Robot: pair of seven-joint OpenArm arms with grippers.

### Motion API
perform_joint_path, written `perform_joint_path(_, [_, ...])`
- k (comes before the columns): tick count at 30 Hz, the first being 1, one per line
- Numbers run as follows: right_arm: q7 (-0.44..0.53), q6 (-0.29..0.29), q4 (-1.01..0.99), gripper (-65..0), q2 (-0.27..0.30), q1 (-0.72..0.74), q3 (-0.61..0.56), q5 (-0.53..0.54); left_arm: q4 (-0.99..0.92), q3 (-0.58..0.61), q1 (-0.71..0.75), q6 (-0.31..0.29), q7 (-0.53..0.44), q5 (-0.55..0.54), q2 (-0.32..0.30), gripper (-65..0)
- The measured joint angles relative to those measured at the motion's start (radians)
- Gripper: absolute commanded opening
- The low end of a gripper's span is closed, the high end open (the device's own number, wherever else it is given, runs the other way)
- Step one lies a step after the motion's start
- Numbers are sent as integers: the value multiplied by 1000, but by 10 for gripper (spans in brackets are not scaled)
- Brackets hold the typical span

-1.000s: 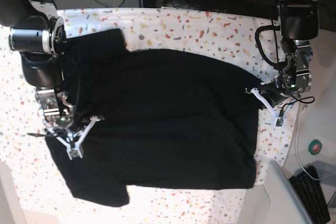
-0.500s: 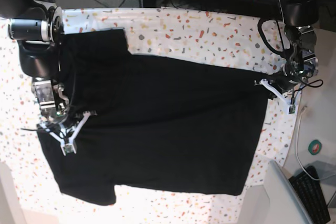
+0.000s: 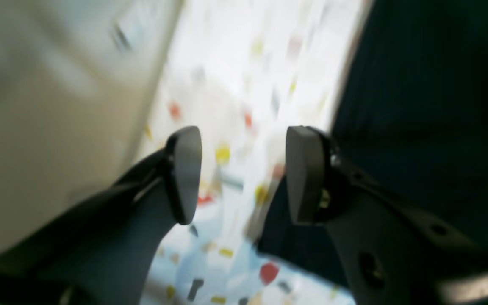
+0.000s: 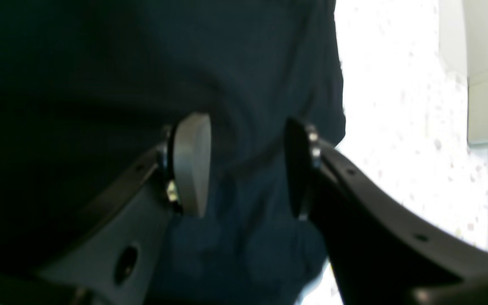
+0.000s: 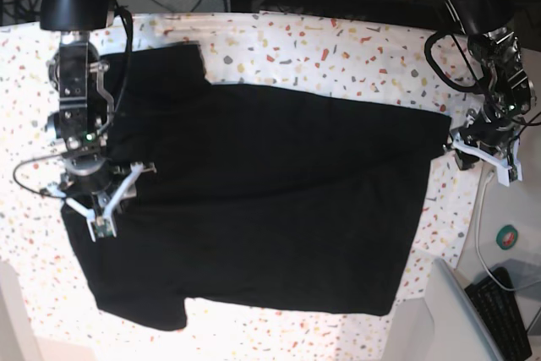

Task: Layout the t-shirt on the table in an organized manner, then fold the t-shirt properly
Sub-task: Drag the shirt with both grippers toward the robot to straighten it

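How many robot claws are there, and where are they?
2. The right gripper is over the black t-shirt on the picture's left; the left gripper is past the shirt's edge on the picture's right.

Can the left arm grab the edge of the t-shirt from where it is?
Probably yes. The left gripper is open above the table, and the t-shirt edge lies right beside it with nothing between.

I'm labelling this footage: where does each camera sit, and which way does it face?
Base: overhead, looking down at the t-shirt on the table; both arms show.
Left wrist: behind the open left hand, over the shirt's edge.
Right wrist: behind the open right hand, over the shirt.
All share the shirt and speckled cloth.
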Motion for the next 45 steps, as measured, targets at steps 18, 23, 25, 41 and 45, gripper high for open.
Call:
perform_joint_path(18, [-79, -3, 233, -363, 47, -307, 157, 526, -85, -125, 159, -194, 23, -299, 43, -344])
perform_joint_path(23, [-77, 82, 233, -365, 38, -341, 227, 594, -182, -127, 85, -192, 6, -304, 38, -344])
perform_joint_path(25, [-79, 82, 233, -365, 42, -346, 254, 594, -209, -126, 66, -198, 0, -309, 40, -344])
perform_joint_path(41, [-205, 227, -15, -239, 43, -337, 477, 877, -302, -39, 28, -211, -24, -328, 28, -650])
perform_joint_path(45, [-192, 221, -6, -297, 49, -388, 444, 872, -272, -35, 32, -206, -7, -313, 31, -650])
